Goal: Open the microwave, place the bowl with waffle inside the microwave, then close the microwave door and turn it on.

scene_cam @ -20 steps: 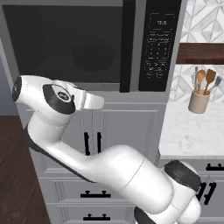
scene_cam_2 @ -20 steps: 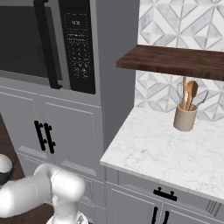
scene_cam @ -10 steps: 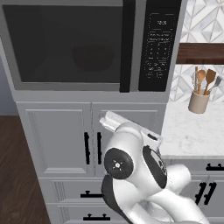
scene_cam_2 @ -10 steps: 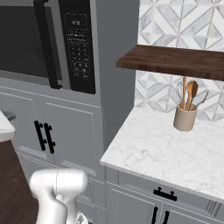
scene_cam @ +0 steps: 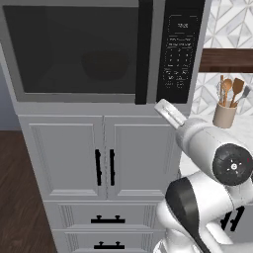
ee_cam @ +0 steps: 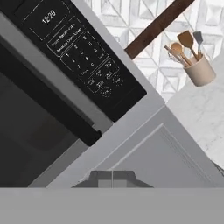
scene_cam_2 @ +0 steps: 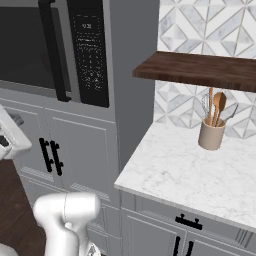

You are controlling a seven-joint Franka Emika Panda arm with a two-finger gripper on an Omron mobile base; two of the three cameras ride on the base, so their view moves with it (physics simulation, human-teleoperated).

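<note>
The arm [scene_cam: 212,168] rises from the lower right of the left base view, folded tight, its big white elbow bulging in front of the counter edge; the wrist reaches up and to the left, and the hand ends just below the keypad [scene_cam: 179,49] of the microwave [scene_cam: 99,52]; the gripper [ee_cam: 113,177] points at the grey strip under the keypad, its two fingertips pressed together with nothing between them; the hand view is rolled, so the keypad and handle [ee_cam: 57,111] run diagonally across it.

The microwave door [scene_cam: 74,49] is shut, flush with the frame; through its dark window the bowl [scene_cam: 105,64] shows dimly as a rounded shape in the middle of the cavity; the black bar handle stands upright just left of the keypad.

On the marble counter [scene_cam_2: 180,175] to the right stands a beige crock [scene_cam_2: 211,134] of wooden utensils, under a dark wooden shelf [scene_cam_2: 200,70]; grey cabinet doors [scene_cam: 104,158] sit below the microwave.
</note>
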